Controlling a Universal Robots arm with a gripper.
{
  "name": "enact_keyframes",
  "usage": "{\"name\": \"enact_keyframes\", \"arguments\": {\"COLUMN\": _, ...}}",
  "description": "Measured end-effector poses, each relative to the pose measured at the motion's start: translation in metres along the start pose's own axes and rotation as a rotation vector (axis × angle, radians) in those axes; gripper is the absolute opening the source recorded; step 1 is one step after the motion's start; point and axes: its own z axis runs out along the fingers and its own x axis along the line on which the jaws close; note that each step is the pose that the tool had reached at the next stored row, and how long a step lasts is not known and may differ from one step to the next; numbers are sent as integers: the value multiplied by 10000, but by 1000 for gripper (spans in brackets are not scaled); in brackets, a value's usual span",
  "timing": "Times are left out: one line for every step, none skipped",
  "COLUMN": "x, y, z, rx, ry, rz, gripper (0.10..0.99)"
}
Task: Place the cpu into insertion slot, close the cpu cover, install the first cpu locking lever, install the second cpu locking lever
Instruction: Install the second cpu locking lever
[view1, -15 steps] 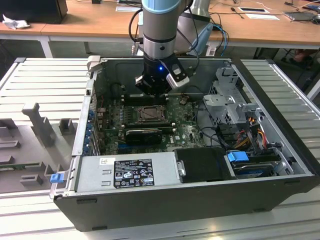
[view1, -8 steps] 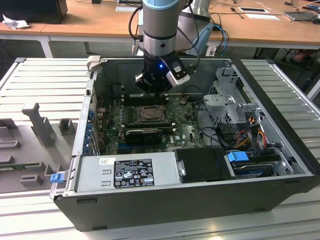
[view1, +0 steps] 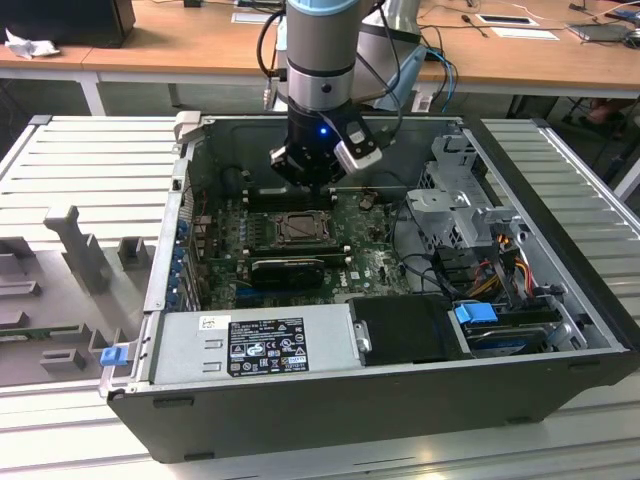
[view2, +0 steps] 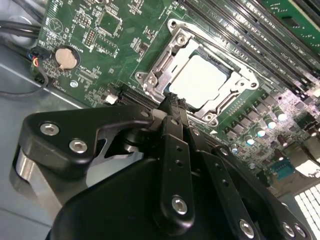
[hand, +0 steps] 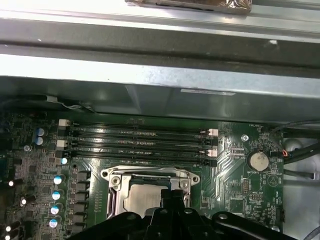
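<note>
**Chip seated in socket, gripper just above its edge**

The cpu lies flat in the insertion slot on the green motherboard, pale top facing up. The cpu cover looks to lie down around it as a metal frame, chip showing through the cut-out; whether the levers are latched cannot be told.

The gripper hangs directly over the socket's near edge, fingertips pressed together to a narrow point with nothing between them. The chip lies just beyond the tips, slightly ahead of them, close below. The chip is square, so it has no long axis; the socket's sides run parallel to the memory slots.

In the exterior view the gripper sits inside the open computer case, just above the socket, near the back wall. The second wrist view gives the clean look at the chip top and frame. The first wrist view adds the memory slots and the coin battery beside the socket, chip partly hidden behind the fingers.
</note>
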Motion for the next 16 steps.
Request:
{"name": "enact_keyframes", "arguments": {"x": 0, "y": 0, "z": -6, "rx": -1, "ry": -1, "rz": -1, "gripper": 106}}
{"name": "enact_keyframes", "arguments": {"x": 0, "y": -1, "z": -6, "rx": -4, "ry": -2, "rz": 0, "gripper": 106}}
{"name": "enact_keyframes", "arguments": {"x": 0, "y": -3, "z": -6, "rx": -3, "ry": -2, "rz": 0, "gripper": 106}}
{"name": "enact_keyframes", "arguments": {"x": 0, "y": -4, "z": -7, "rx": -1, "ry": -1, "rz": -1, "gripper": 106}}
{"name": "enact_keyframes", "arguments": {"x": 0, "y": -6, "z": -7, "rx": -1, "ry": -1, "rz": 0, "gripper": 106}}
{"name": "enact_keyframes", "arguments": {"x": 0, "y": -8, "z": -6, "rx": -1, "ry": -1, "rz": -1, "gripper": 106}}
{"name": "enact_keyframes", "arguments": {"x": 0, "y": -9, "z": -5, "rx": -1, "ry": -1, "rz": 0, "gripper": 106}}
{"name": "enact_keyframes", "arguments": {"x": 0, "y": -11, "z": -4, "rx": -1, "ry": -1, "rz": 0, "gripper": 106}}
{"name": "enact_keyframes", "arguments": {"x": 1, "y": -13, "z": -4, "rx": 0, "ry": 0, "rz": 0, "gripper": 106}}
{"name": "enact_keyframes", "arguments": {"x": 1, "y": -16, "z": -4, "rx": 0, "ry": 0, "rz": -1, "gripper": 106}}
{"name": "enact_keyframes", "arguments": {"x": 1, "y": -20, "z": -3, "rx": 0, "ry": 0, "rz": -1, "gripper": 106}}
{"name": "enact_keyframes", "arguments": {"x": 1, "y": -27, "z": -3, "rx": 0, "ry": 0, "rz": -1, "gripper": 106}}
{"name": "enact_keyframes", "arguments": {"x": 2, "y": -32, "z": -3, "rx": -1, "ry": -1, "rz": -1, "gripper": 106}}
{"name": "enact_keyframes", "arguments": {"x": 2, "y": -36, "z": -4, "rx": 0, "ry": 0, "rz": -1, "gripper": 106}}
{"name": "enact_keyframes", "arguments": {"x": 3, "y": -44, "z": -5, "rx": 0, "ry": -1, "rz": 0, "gripper": 106}}
{"name": "enact_keyframes", "arguments": {"x": 3, "y": -49, "z": -5, "rx": 0, "ry": 0, "rz": 0, "gripper": 106}}
